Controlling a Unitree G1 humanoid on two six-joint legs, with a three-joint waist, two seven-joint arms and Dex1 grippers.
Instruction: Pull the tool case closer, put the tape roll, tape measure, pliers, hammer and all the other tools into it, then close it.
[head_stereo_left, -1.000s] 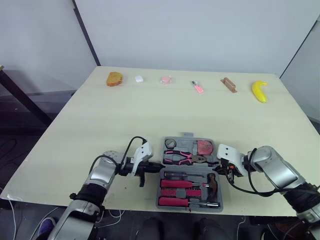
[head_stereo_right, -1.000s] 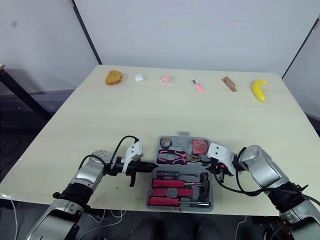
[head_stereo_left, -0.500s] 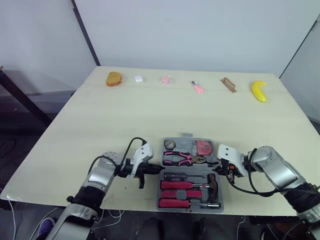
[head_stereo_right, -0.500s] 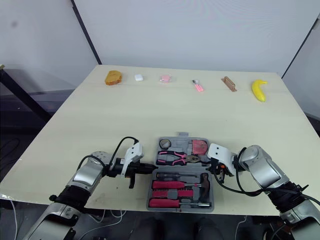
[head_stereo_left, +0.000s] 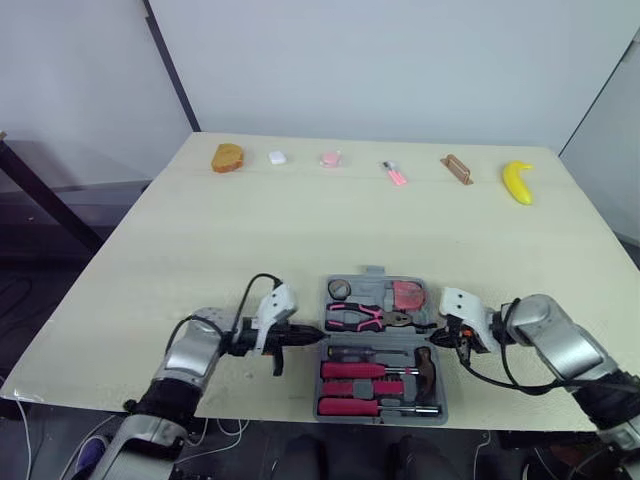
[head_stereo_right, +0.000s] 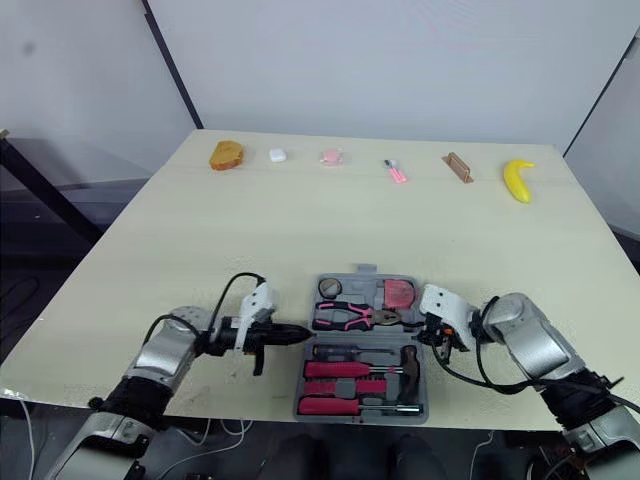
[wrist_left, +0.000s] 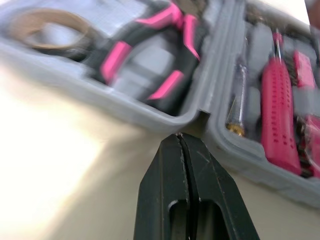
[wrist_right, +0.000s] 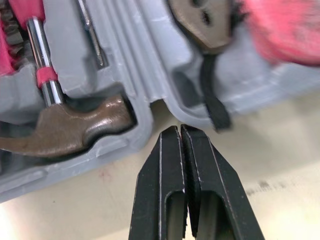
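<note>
The tool case (head_stereo_left: 374, 272) lies open at 6 o'clock on the tabletop (head_stereo_left: 300, 220), close to the near edge, and its place is unchanged from a second ago. What has changed is small. Both arms have been drawn slightly outward, so the left gripper (wrist_left: 180, 136) at the case's 9 o'clock and the right gripper (wrist_right: 179, 129) at its 3 o'clock now stand just off the hinge notches rather than against them. The jaws of each are pressed together and nothing is held.

In the far half of the case the tape roll (head_stereo_left: 340, 289), the pliers (head_stereo_left: 357, 316) and the tape measure (head_stereo_left: 407, 294) are seated. The hammer (wrist_right: 75, 130) and the screwdrivers (head_stereo_left: 352, 368) are seated in the near half. No loose tool is seen beside the case.

Pulling and loading are therefore judged finished, and only the closing is left. The easing-off is read as making room for a new approach, since one half must be lifted and folded over the other.
</note>
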